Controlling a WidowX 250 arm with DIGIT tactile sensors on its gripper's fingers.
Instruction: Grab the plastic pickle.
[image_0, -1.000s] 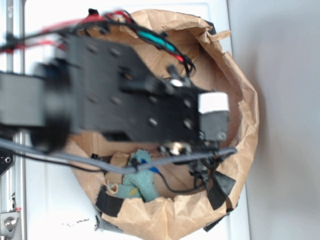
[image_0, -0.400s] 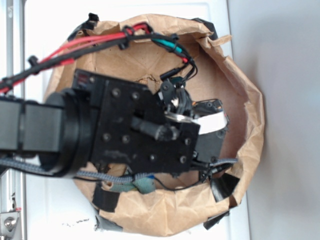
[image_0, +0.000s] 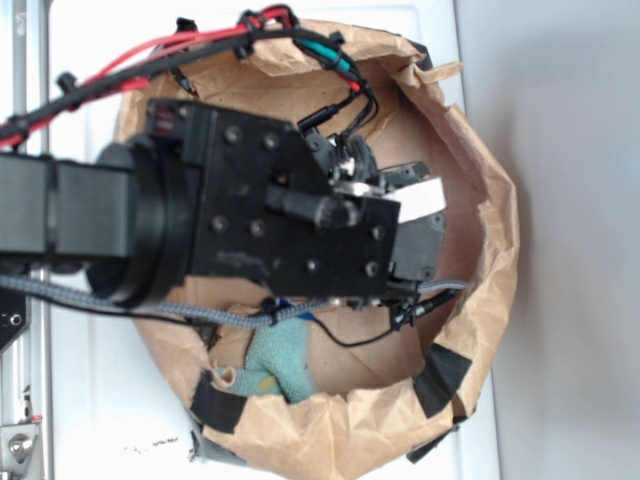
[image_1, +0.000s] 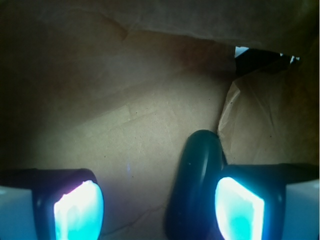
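Since a moment ago your arm shifted up a bit, uncovering the fuzzy teal cloth (image_0: 277, 362). Your claw (image_1: 159, 207) is spread open over the crumpled brown paper bag's (image_0: 480, 300) floor. That smooth dark green plastic pickle (image_1: 196, 186) lies between the pads, right beside one glowing pad (image_1: 238, 207).

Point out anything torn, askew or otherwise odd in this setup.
The paper bag's rim is crumpled, ragged and patched with black tape. The pickle lies off-centre between the open fingers, hard against one finger.
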